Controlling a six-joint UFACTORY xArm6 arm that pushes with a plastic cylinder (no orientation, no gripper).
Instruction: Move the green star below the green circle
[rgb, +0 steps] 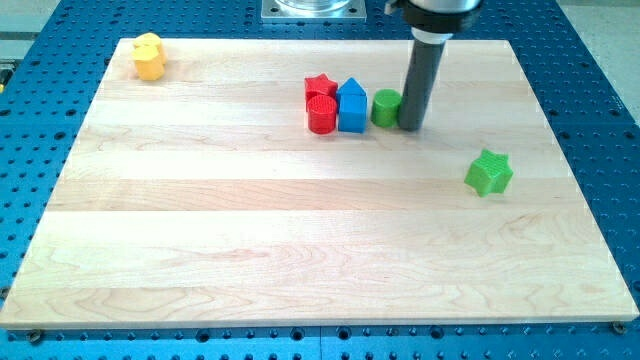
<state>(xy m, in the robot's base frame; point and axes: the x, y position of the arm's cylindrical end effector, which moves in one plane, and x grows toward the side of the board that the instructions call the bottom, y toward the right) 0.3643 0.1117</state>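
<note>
The green star (488, 172) lies on the wooden board toward the view's right, a little below mid-height. The green circle (386, 107) is a short green cylinder near the view's top middle. My tip (411, 126) is the lower end of the dark rod and stands right beside the green circle, on its right side, touching or nearly touching it. The green star is below and to the right of my tip, well apart from it.
A blue cube with a blue triangle behind it sits just left of the green circle. A red star (320, 87) and a red cylinder (321, 115) sit left of the blue blocks. A yellow block (148, 56) lies at the board's top left corner. The board (300, 250) rests on a blue perforated table.
</note>
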